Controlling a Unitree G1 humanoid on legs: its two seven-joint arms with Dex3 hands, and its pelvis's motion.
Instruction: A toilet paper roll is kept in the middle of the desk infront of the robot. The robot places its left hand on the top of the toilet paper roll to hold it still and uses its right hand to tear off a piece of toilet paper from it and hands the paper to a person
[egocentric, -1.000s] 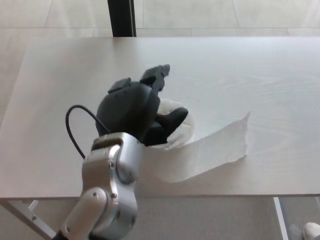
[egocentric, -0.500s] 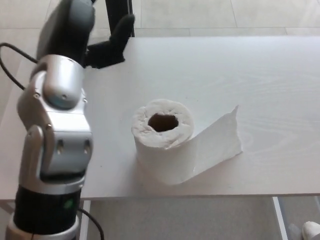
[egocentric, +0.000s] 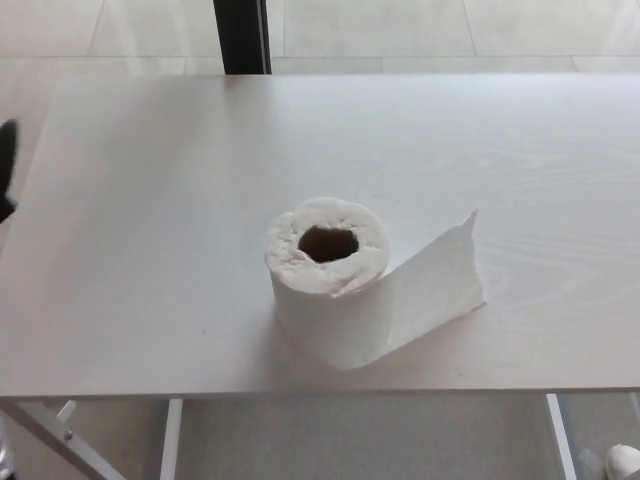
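Observation:
A white toilet paper roll (egocentric: 330, 290) stands upright in the middle of the pale desk (egocentric: 150, 200), its cardboard core facing up. A loose tail of paper (egocentric: 440, 280) runs from the roll's lower right across the desk, ending in a ragged edge. Nothing touches the roll. Only a small black sliver of my left hand (egocentric: 6, 170) shows at the picture's left edge, far from the roll. My right hand does not show.
A black post (egocentric: 241, 35) stands behind the desk's far edge. Below the near edge are a white desk leg (egocentric: 170, 440) and a slanted brace (egocentric: 60, 440). A small white object (egocentric: 622, 462) lies on the floor at bottom right.
My left hand lifted off the top of the roll, swung up and to the left, and has almost left the picture. The paper tail pulled in slightly.

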